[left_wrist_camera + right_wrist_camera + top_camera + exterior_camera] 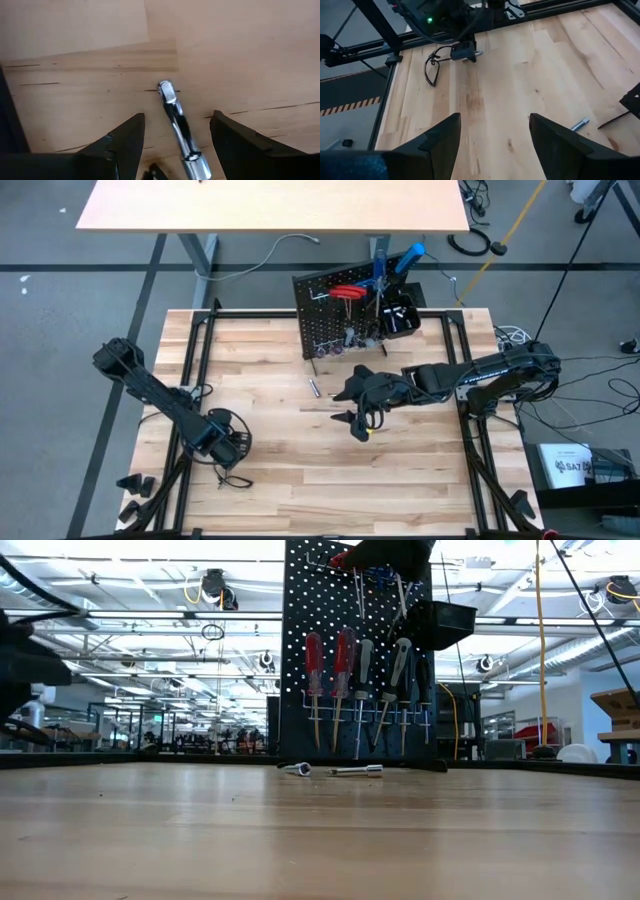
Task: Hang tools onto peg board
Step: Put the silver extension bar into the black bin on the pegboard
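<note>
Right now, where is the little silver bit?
In the high view, the little silver bit lies flat on the wooden table, just in front of the peg board and left of the right hand.

Open tabletop [290,470] across the front and middle; a gripper passes freely there. Peg board [335,320] stands upright at the back edge, its face packed: screwdrivers [340,680] hang side by side on the lower row, red-handled tool [347,292] and black bin [400,315] up top. Two silver bits [330,770] lie on the wood just in front of its legs. Right gripper [360,423], fingers apart, sits mid-table before the board, blocking that approach. Left gripper [228,442] sits near the front left, well clear.
</note>
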Motion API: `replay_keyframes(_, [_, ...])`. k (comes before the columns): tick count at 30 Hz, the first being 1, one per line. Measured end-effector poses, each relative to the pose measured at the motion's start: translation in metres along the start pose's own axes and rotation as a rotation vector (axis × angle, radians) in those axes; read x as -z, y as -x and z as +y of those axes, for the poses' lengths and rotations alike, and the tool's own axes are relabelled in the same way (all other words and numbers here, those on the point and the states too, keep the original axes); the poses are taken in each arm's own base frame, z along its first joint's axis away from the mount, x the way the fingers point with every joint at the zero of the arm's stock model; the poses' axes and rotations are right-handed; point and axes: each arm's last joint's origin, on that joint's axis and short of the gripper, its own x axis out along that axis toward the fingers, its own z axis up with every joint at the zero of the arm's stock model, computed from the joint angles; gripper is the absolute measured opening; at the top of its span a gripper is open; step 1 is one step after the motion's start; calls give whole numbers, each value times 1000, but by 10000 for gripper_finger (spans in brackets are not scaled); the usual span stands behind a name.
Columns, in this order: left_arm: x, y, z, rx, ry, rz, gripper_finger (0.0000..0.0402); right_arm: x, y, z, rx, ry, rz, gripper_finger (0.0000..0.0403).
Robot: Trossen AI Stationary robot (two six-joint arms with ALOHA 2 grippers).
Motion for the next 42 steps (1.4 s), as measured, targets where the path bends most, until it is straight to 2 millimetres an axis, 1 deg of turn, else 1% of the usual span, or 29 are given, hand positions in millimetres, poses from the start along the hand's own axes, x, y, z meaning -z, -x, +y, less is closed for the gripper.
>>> replay_keyframes(4, [-1, -6, 2, 13, -6, 16, 222, 0, 0, 0, -7, 0, 1, 226])
replay_keyframes(7, [-1, -7, 2, 24, -12, 8, 203, 0, 0, 0, -7, 0, 0, 226])
replay_keyframes(11, [-1, -7, 1, 33, -56, 8, 155, 0, 0, 0, -3, 0, -2, 226])
replay_keyframes(19, [0, -7, -2, 77, -158, -22, 25, -2, 0, -3, 6, -13, -7, 226])
replay_keyframes(23, [1, 0, -10, 158, -230, -74, 23, -2, 1, -4, 7, -30, -10, 226])
replay_keyframes(25, [2, 7, -15, 219, -250, -89, 25, -3, 1, -4, 4, -30, -17, 226])
replay_keyframes(28, [0, 19, -18, 286, -281, -137, 27, -7, 1, -2, -10, -34, -54, 226])
replay_keyframes(33, [-9, 49, -31, 532, -300, -263, 28, -17, 3, 1, -47, -7, -156, 226])
replay_keyframes(37, [-23, 79, -43, 781, -416, -356, 28, -27, 5, 5, -77, 73, -265, 226])
replay_keyframes(39, [-31, 96, -50, 912, -500, -371, 28, -31, 6, 6, -110, 125, -310, 226])
replay_keyframes(42, [-47, 123, -58, 1160, -601, -373, 28, -38, 8, 7, -174, 189, -366, 226])
